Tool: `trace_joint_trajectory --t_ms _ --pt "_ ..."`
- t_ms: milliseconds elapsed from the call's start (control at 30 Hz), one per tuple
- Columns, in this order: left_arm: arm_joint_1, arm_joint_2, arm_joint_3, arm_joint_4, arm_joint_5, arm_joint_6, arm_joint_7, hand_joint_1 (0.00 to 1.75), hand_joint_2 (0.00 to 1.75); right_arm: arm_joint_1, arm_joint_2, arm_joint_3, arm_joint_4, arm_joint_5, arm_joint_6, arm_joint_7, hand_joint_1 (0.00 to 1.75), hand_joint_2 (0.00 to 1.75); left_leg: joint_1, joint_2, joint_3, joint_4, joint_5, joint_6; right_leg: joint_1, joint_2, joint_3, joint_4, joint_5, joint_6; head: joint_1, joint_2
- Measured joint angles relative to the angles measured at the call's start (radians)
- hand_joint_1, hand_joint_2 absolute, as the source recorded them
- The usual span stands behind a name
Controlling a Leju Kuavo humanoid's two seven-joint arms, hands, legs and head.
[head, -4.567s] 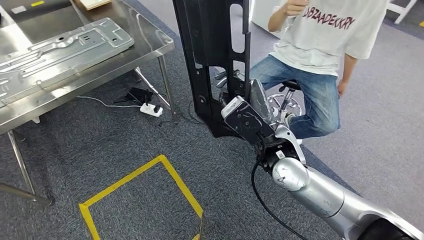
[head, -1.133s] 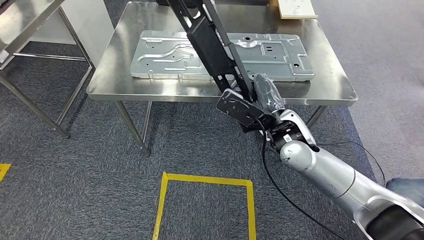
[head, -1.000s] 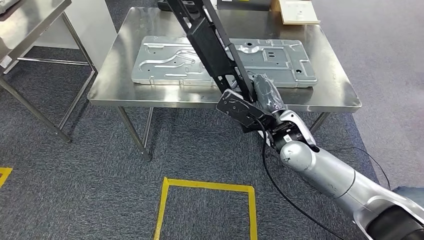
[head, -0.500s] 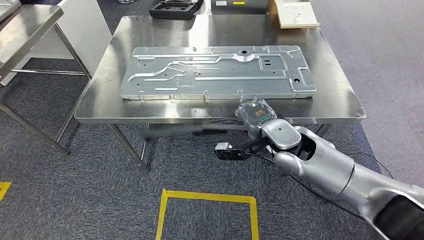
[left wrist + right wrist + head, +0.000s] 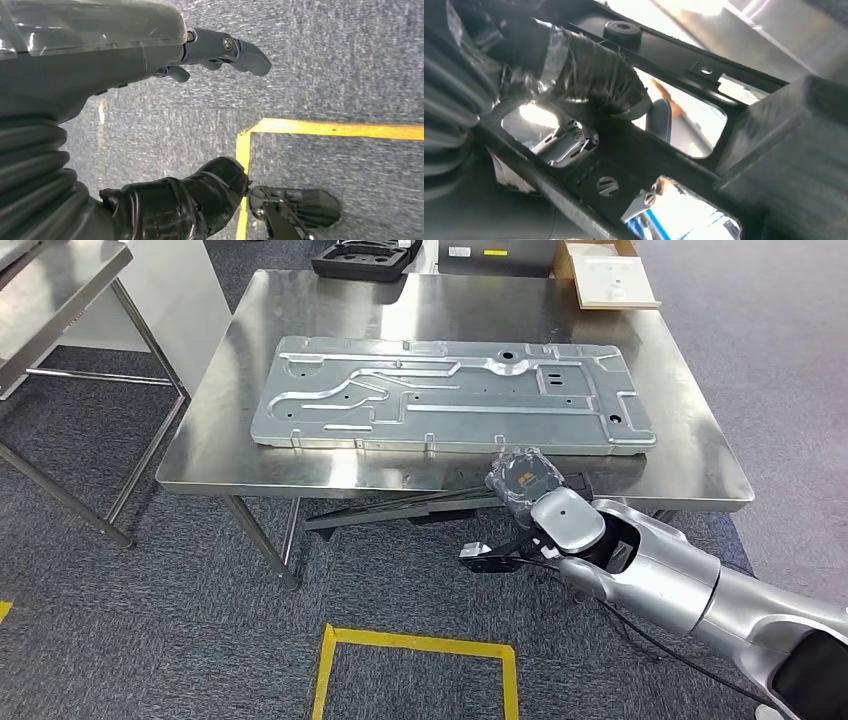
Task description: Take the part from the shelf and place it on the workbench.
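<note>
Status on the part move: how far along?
Done: the black part is off the shelf, gripped by the right hand. In hand: it sits low at the workbench front edge, held on edge. Left: set it on top, release.

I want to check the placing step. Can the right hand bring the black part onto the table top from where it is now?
Probably yes. The right hand holds the black part in front of the table's front edge, not under the top, so it need only rise and move in.
</note>
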Motion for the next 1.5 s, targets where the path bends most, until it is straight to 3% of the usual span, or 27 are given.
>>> trace_joint_trajectory --t_ms 67,167,233,333,400,433,467,500,567,633,733,800,867,900,933,967,1033,1100,1200,1267,1367,1400,1433,1500 --pt "-0.001 -0.001 0.000 0.000 0.001 0.002 0.000 0.00 1.75 -0.005 -0.007 0.007 0.002 0.039 -0.009 -0.009 1.75 1.75 -0.003 -0.002 0.003 0.005 -0.008 -0.010 0.003 0.000 0.044 -0.101 0.040 -0.007 -0.001 0.000" --pt "0.000 -0.001 0.000 0.000 0.003 0.008 0.002 0.00 1.75 0.006 -0.021 0.012 0.000 0.134 -0.086 0.011 1.75 1.75 -0.005 -0.002 0.003 0.003 -0.008 -0.025 0.007 0.002 0.052 -0.121 0.043 -0.024 -0.002 0.000" --pt "0.001 -0.002 0.000 0.000 0.004 0.010 0.005 0.00 1.75 0.016 -0.032 0.008 -0.007 0.202 -0.150 0.021 1.75 1.75 -0.003 0.000 -0.007 0.027 -0.026 -0.035 0.003 0.002 0.055 -0.127 0.047 -0.037 -0.003 0.000" --pt "0.000 -0.002 0.000 0.000 0.003 0.010 0.010 0.00 1.75 0.045 -0.045 -0.020 -0.021 0.258 -0.247 0.032 1.75 1.75 -0.001 0.003 -0.078 0.189 -0.115 -0.045 0.004 0.001 0.058 -0.131 0.050 -0.051 -0.007 0.000" --pt "0.001 -0.002 0.000 0.000 0.002 0.010 0.013 0.00 1.75 0.086 -0.051 -0.060 -0.038 0.266 -0.327 0.041 1.75 1.75 0.000 0.003 -0.115 0.276 -0.143 -0.046 0.007 0.000 0.058 -0.129 0.049 -0.053 -0.007 0.000" --pt "0.003 -0.002 -0.001 0.000 0.001 0.010 0.014 0.00 1.75 0.106 -0.052 -0.086 -0.049 0.251 -0.363 0.043 1.75 1.75 0.000 0.003 -0.108 0.268 -0.131 -0.044 0.009 0.000 0.058 -0.128 0.049 -0.053 -0.007 0.000" --pt "0.004 -0.003 -0.001 0.000 0.002 0.011 0.015 0.00 1.75 0.123 -0.053 -0.115 -0.063 0.219 -0.398 0.045 1.75 1.75 -0.001 0.003 -0.083 0.223 -0.105 -0.041 0.010 0.000 0.058 -0.127 0.049 -0.053 -0.007 0.000" --pt "0.004 -0.003 -0.001 0.000 0.002 0.011 0.014 0.00 1.75 0.138 -0.053 -0.144 -0.079 0.174 -0.430 0.047 1.75 1.75 -0.002 0.003 -0.045 0.156 -0.075 -0.036 0.010 0.000 0.058 -0.125 0.049 -0.052 -0.007 0.000" --pt "0.001 -0.002 -0.001 0.000 0.004 0.012 0.013 0.00 1.75 0.160 -0.052 -0.196 -0.112 0.090 -0.477 0.049 1.75 1.75 -0.007 0.004 0.018 0.040 -0.042 -0.026 0.014 0.001 0.057 -0.122 0.048 -0.047 -0.006 0.000" --pt "0.000 -0.001 -0.001 0.000 0.005 0.013 0.012 0.00 1.75 0.176 -0.051 -0.234 -0.139 0.051 -0.493 0.051 1.75 1.75 -0.013 0.004 0.034 0.005 -0.040 -0.019 0.015 0.001 0.056 -0.124 0.049 -0.037 -0.005 0.000" --pt "-0.001 -0.002 -0.001 0.000 0.008 0.016 0.008 0.00 1.75 0.198 -0.047 -0.285 -0.171 -0.039 -0.532 0.042 1.75 1.75 -0.006 0.004 0.039 -0.011 -0.024 -0.003 0.014 0.000 0.051 -0.116 0.042 -0.019 -0.003 0.000" --pt "-0.001 -0.003 -0.001 0.000 0.013 0.024 0.003 0.00 1.75 0.204 -0.045 -0.310 -0.192 -0.143 -0.580 0.030 1.75 1.75 -0.001 0.005 0.041 -0.020 -0.016 0.004 0.011 0.000 0.014 -0.036 -0.010 -0.011 0.002 0.000" --pt "0.000 -0.005 -0.001 0.000 0.020 0.030 -0.001 0.00 1.75 0.203 -0.043 -0.326 -0.219 -0.236 -0.621 0.031 1.75 1.75 -0.001 0.006 0.039 -0.020 -0.015 0.007 0.007 0.000 -0.043 0.094 -0.070 -0.004 0.006 0.000" --pt "0.000 -0.006 -0.001 0.000 0.022 0.030 -0.002 0.00 1.75 0.201 -0.042 -0.332 -0.233 -0.262 -0.634 0.040 1.75 1.75 0.000 0.006 0.038 -0.020 -0.016 0.006 0.004 0.000 -0.061 0.135 -0.080 -0.001 0.006 0.000" --pt "0.000 -0.006 -0.001 0.000 0.023 0.027 -0.004 0.00 1.75 0.198 -0.042 -0.337 -0.245 -0.269 -0.639 0.055 1.75 1.75 0.001 0.006 0.039 -0.019 -0.017 0.005 0.001 0.000 -0.061 0.139 -0.071 0.002 0.006 0.000" --pt "0.000 -0.006 0.000 0.000 0.024 0.019 -0.004 0.00 1.75 0.193 -0.044 -0.343 -0.256 -0.258 -0.635 0.075 1.75 1.75 0.002 0.006 0.040 -0.017 -0.018 0.003 -0.003 -0.001 -0.042 0.102 -0.044 0.005 0.006 0.000" --pt "0.000 -0.007 0.000 0.000 0.028 0.002 -0.006 0.00 1.75 0.182 -0.056 -0.358 -0.273 -0.219 -0.609 0.114 1.75 1.75 0.004 0.004 0.039 -0.008 -0.025 -0.006 -0.008 -0.003 0.025 -0.031 0.013 0.009 0.006 0.000" --pt "0.001 -0.006 0.000 0.000 0.032 -0.010 -0.007 0.00 1.75 0.177 -0.075 -0.371 -0.280 -0.189 -0.583 0.132 1.75 1.75 0.002 0.001 0.034 0.001 -0.031 -0.016 -0.005 -0.001 0.065 -0.113 0.032 0.001 0.007 0.000" --pt "0.003 -0.007 -0.001 0.000 0.036 -0.015 -0.008 0.00 1.75 0.182 -0.099 -0.383 -0.281 -0.176 -0.564 0.136 1.75 1.75 0.001 0.001 0.029 -0.001 -0.033 -0.032 -0.003 0.003 0.066 -0.123 0.031 -0.021 0.008 0.000" --pt "0.001 -0.008 -0.001 0.000 0.035 -0.018 -0.009 0.00 1.75 0.184 -0.110 -0.391 -0.281 -0.171 -0.540 0.141 1.75 1.75 0.003 0.003 0.014 0.031 -0.055 -0.041 -0.005 0.004 0.068 -0.128 0.033 -0.035 0.006 0.000" --pt "-0.002 -0.008 -0.001 0.000 0.032 -0.021 -0.009 0.00 1.75 0.193 -0.123 -0.399 -0.277 -0.169 -0.511 0.145 1.75 1.75 0.004 0.004 -0.075 0.205 -0.128 -0.047 -0.002 0.003 0.072 -0.129 0.029 -0.048 0.003 0.000" --pt "-0.001 -0.008 -0.001 0.000 0.031 -0.022 -0.009 0.00 1.75 0.201 -0.127 -0.399 -0.274 -0.169 -0.508 0.145 1.75 1.75 0.004 0.004 -0.106 0.257 -0.139 -0.047 0.000 0.003 0.073 -0.129 0.027 -0.051 0.003 0.000" --pt "0.001 -0.008 -0.001 0.000 0.031 -0.024 -0.009 0.00 1.75 0.209 -0.130 -0.399 -0.271 -0.169 -0.506 0.145 1.75 1.75 0.004 0.004 -0.123 0.278 -0.133 -0.045 0.003 0.004 0.075 -0.128 0.024 -0.052 0.003 0.000" --pt "0.003 -0.008 -0.001 0.000 0.031 -0.026 -0.009 0.00 1.75 0.222 -0.136 -0.399 -0.264 -0.169 -0.505 0.145 1.75 1.75 0.002 0.004 -0.104 0.212 -0.072 -0.037 0.007 0.006 0.083 -0.125 0.016 -0.053 0.004 0.000"
